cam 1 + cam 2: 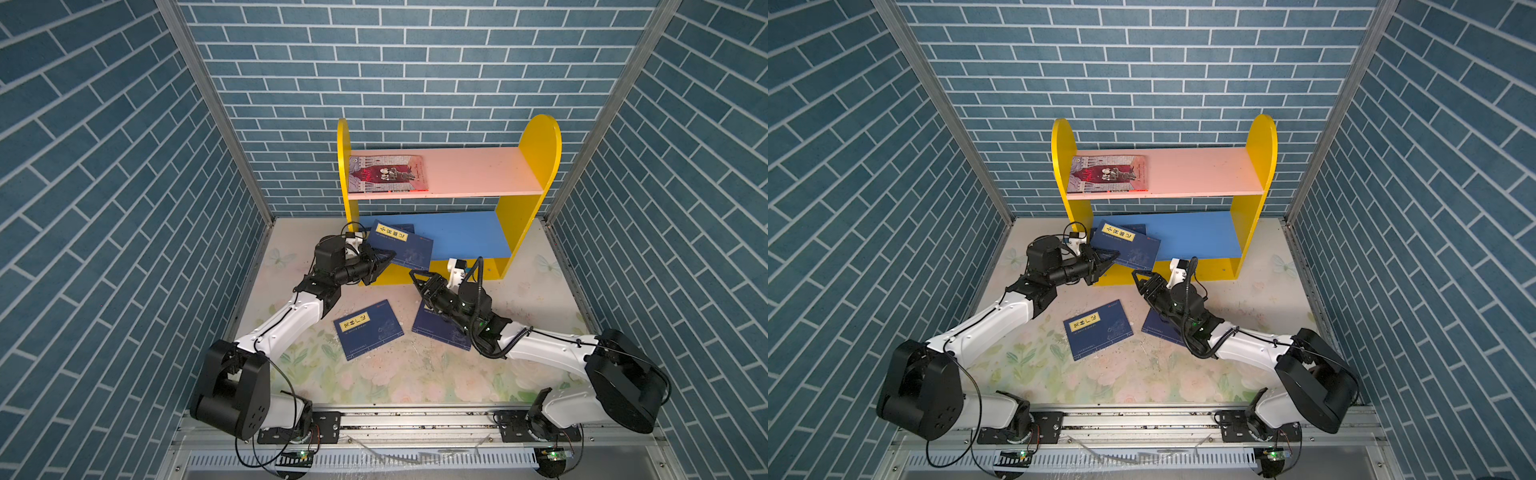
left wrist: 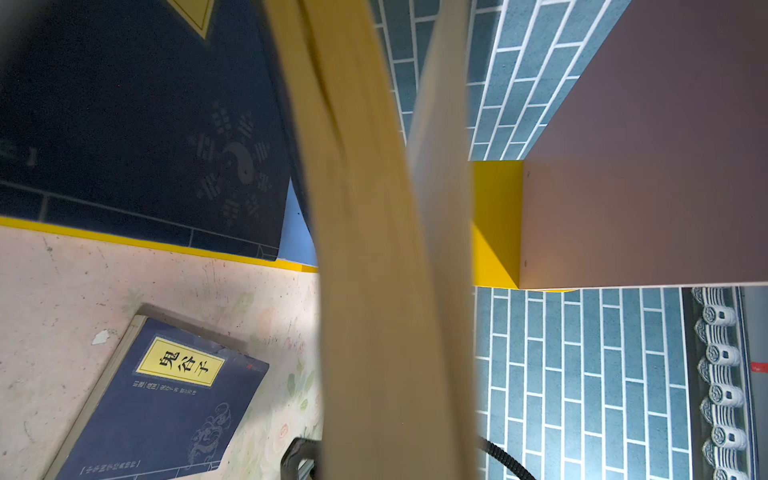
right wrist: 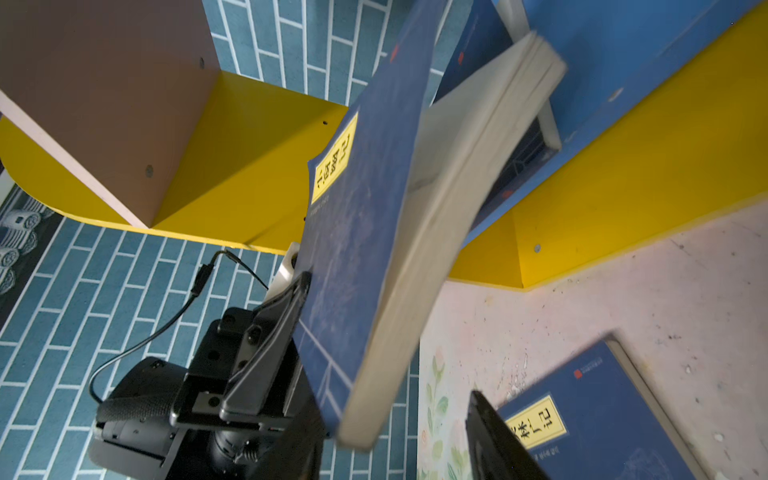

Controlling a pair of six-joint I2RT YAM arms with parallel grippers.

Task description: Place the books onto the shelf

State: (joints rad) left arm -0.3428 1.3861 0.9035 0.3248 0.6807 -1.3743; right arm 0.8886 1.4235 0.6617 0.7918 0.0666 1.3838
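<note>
My left hand (image 1: 383,262) is clamped tight on the near edge of a navy book (image 1: 401,246). The book hangs tilted over the left end of the blue lower board (image 1: 469,237) of the shelf (image 1: 538,166), which stands at the back edge of the worktop (image 1: 532,299). The right wrist view shows its loose pages sagging, so I judge it floppy. I would level it first, then feed the far edge in low under the pink upper board (image 1: 478,170).

Another navy book (image 1: 406,227) already lies on that blue board beneath it, not sticking out over the front. I should slide mine on top without pushing that one off, and let go only once most of the cover is supported. The left side panel is close, so I would keep my wrist clear of it.

My right hand (image 1: 420,276) is part open and empty, hovering just before the yellow base strip. The grey-and-red book (image 1: 388,173) lies on the pink board's left end. Two books remain on the worktop: one mid-worktop (image 1: 368,328), one under my right arm (image 1: 436,332).
</note>
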